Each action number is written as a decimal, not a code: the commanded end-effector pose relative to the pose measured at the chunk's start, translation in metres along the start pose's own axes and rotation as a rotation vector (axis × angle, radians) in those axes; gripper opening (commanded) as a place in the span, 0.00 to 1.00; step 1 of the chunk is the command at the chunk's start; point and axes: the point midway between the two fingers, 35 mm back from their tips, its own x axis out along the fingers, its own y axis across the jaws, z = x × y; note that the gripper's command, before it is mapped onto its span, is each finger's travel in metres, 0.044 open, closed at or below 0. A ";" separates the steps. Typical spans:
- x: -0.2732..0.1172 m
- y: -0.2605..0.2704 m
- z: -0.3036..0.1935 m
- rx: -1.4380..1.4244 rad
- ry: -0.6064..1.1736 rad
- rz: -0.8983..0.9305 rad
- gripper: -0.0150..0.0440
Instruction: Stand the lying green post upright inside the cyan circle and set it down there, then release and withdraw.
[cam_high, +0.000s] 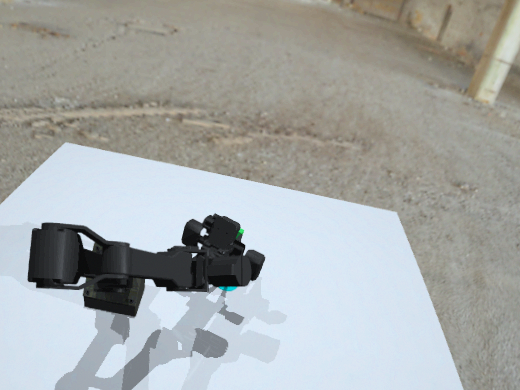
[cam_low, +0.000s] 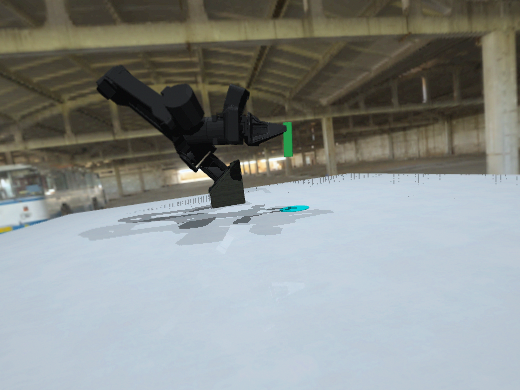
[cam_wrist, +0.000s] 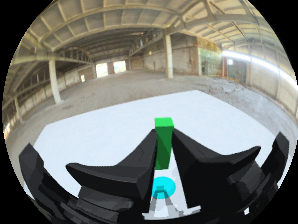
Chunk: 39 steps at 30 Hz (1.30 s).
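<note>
The gripper (cam_low: 283, 131) is clamping the green post (cam_low: 287, 139), holding it upright and well above the bench (cam_low: 350, 280); the cyan circle (cam_low: 294, 208) is lying almost straight below the post.
</note>
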 end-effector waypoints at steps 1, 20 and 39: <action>-0.004 0.000 0.003 -0.029 -0.034 -0.018 0.29; -0.005 0.000 0.003 -0.033 -0.037 -0.020 0.29; 0.003 -0.005 -0.046 -0.037 -0.022 -0.013 0.29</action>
